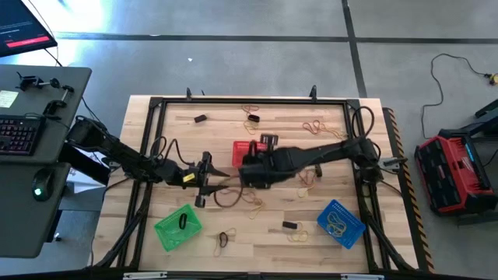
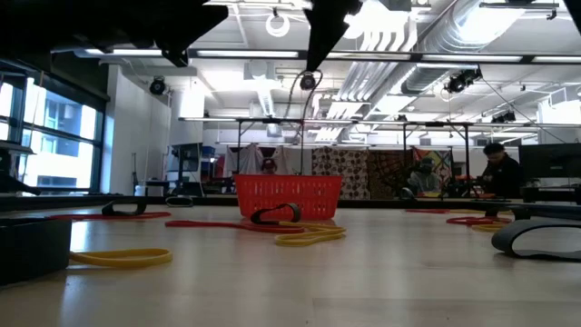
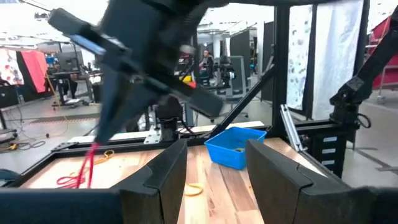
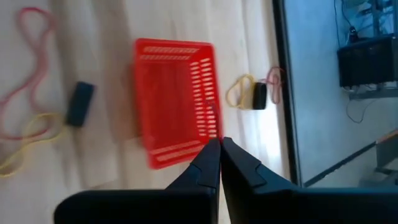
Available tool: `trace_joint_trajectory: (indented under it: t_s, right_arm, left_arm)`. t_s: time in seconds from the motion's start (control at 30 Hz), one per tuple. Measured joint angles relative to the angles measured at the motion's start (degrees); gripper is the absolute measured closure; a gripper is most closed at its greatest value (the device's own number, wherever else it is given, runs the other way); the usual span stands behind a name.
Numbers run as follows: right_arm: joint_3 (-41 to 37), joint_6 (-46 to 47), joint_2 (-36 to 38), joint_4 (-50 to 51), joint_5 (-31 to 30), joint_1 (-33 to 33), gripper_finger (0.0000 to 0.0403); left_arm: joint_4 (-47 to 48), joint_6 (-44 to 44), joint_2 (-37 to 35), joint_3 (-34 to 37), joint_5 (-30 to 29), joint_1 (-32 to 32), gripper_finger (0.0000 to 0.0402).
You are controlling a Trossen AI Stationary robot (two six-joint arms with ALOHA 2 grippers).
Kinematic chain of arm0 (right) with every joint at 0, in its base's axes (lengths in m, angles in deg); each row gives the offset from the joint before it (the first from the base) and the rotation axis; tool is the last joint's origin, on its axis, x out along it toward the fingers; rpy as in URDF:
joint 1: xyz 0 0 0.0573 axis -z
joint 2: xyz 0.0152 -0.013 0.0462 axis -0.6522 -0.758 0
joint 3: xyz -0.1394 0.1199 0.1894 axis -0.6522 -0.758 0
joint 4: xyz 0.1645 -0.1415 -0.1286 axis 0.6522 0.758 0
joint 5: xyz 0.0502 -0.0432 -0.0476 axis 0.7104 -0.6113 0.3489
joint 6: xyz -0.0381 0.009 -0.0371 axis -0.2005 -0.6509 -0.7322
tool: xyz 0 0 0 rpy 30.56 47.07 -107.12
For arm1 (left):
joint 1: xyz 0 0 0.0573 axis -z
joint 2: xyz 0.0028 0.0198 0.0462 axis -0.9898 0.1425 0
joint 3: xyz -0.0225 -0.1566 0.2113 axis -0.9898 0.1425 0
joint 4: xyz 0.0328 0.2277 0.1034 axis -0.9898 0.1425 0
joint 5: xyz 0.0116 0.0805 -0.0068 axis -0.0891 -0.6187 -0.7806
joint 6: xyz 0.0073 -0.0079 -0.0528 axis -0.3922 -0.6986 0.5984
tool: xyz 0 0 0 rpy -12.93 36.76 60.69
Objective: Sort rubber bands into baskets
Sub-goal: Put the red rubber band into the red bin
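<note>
Rubber bands (image 1: 226,197) lie scattered around the red basket (image 4: 177,99); they are likely light, limp and stretchy, best pinched at one strand. The right gripper (image 4: 219,163) hovers above the basket, jaws together and empty. The left gripper (image 3: 214,174) stands beside it, jaws apart. The wooden counter (image 1: 257,237) holds baskets and bands; a workshop lies beyond.

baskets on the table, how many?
3. The green square plastic mesh basket sits at the near left, the blue square plastic mesh basket at the near right, and the red square plastic mesh basket in the middle, partly hidden under the right arm.
</note>
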Motion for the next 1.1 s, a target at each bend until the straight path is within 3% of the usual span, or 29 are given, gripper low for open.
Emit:
trace_joint_trajectory:
  t_s: [0.17, 0.4, 0.77, 1.1]
  right_arm:
    - [0.0, -3.7, 0.0, -2.4, 2.6, 3.6, 0.0403]
    - [0.0, -6.6, 0.0, -4.0, 5.5, 7.2, 0.0403]
    - [-0.2, -7.1, 0.0, -6.7, 9.9, 8.7, 0.0403]
    - [-12.3, -7.0, 0.0, -17.7, 12.7, 10.9, 0.0403]
  left_arm:
    - [0.9, -0.5, 0.0, 0.0, -0.4, -0.4, 0.0245]
    - [5.0, -0.3, 0.0, 0.0, -5.4, -1.7, 0.0245]
    - [5.3, 0.6, 0.0, 0.0, -5.5, -0.9, 0.0245]
    - [5.5, 0.9, 0.0, 0.0, -5.4, 0.3, 0.0245]
